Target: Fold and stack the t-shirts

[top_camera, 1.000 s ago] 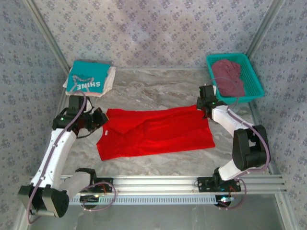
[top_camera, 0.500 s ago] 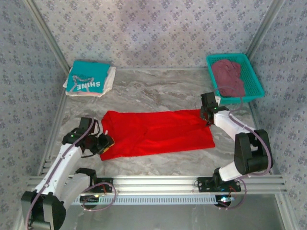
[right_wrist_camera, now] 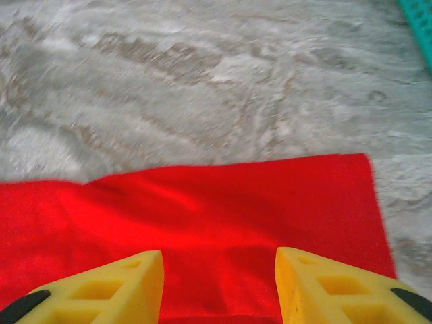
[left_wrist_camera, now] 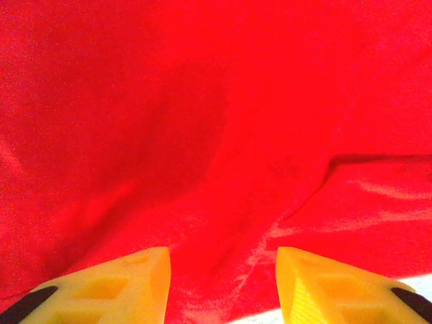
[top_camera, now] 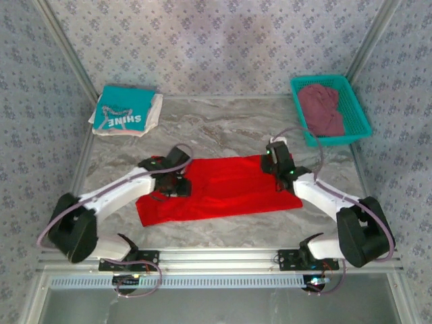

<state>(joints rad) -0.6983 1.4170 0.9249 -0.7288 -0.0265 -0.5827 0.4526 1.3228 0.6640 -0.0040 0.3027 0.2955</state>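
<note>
Red t-shirt (top_camera: 216, 187) lies flat on the counter (top_camera: 223, 128), in the near-middle. It is spread as a wide band running left to right, with its long edges roughly parallel to the counter's near edge. A fold line shows along the upper left part.

Left pincer (top_camera: 177, 182) is low over the left part of the red t-shirt. In the left wrist view its yellow fingers (left_wrist_camera: 121, 287) stand partly spread with nothing between them. Red cloth (left_wrist_camera: 216, 135) lies below with a crease running to the right. Possibly the tips brush the fabric, but the angle is too close to be sure.

Right pincer (top_camera: 275, 162) is at the far right part of the red t-shirt, just inside its far edge. In the right wrist view the pincer (right_wrist_camera: 219, 283) is about half spread and empty. The shirt's far edge and right corner (right_wrist_camera: 270, 202) lie ahead of it, with bare marble counter (right_wrist_camera: 202, 88) beyond.

Teal t-shirt (top_camera: 123, 110), with white "SHINE" print facing up, sits folded in the far left corner of the counter. It rests on a folded white t-shirt (top_camera: 154, 111) whose edge shows along the right and near sides.

Maroon t-shirt (top_camera: 321, 108) is bunched and unfolded inside a teal basket (top_camera: 361, 115) at the far right corner, well apart from both pincers.
</note>
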